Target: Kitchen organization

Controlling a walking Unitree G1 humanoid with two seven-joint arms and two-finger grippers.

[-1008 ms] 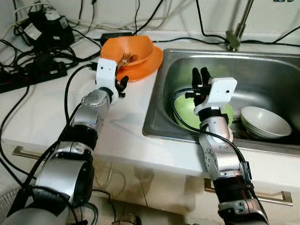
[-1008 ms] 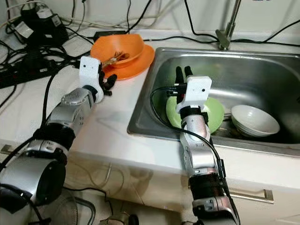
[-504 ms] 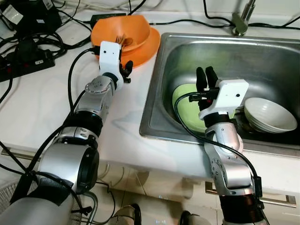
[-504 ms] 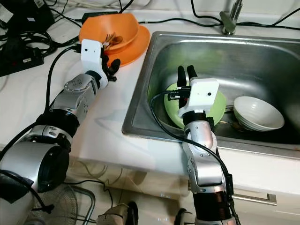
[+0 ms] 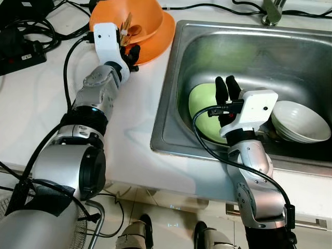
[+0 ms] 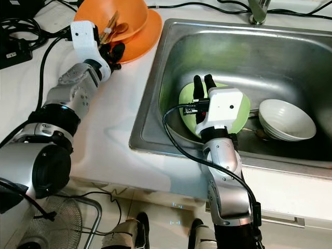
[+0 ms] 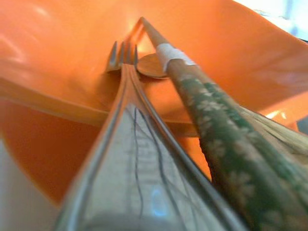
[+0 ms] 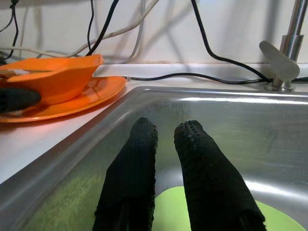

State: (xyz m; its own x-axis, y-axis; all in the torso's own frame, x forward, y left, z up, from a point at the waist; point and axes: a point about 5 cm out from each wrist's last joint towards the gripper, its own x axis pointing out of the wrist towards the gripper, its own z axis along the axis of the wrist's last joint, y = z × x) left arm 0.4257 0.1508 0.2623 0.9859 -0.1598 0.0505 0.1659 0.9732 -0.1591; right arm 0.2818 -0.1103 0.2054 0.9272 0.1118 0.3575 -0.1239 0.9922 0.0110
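White table [image 5: 31, 98] carried black cables [image 5: 21, 36]; left hand [image 5: 129, 52], fingers state unclear, reached orange bowl [image 5: 140, 21]; right hand [image 5: 224, 88], fingers nearly together, hovered over green plate [image 5: 199, 104] in steel sink [image 5: 249, 46]

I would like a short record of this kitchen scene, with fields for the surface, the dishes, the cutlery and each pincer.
surface: white counter with steel sink
in sink: green plate, white ceramic bowl
on counter: orange bowl on orange plate
cutlery: metal fork and green-patterned utensil handle in orange bowl
left pincer: at orange bowl's rim
right pincer: over green plate, fingers close together, holding nothing
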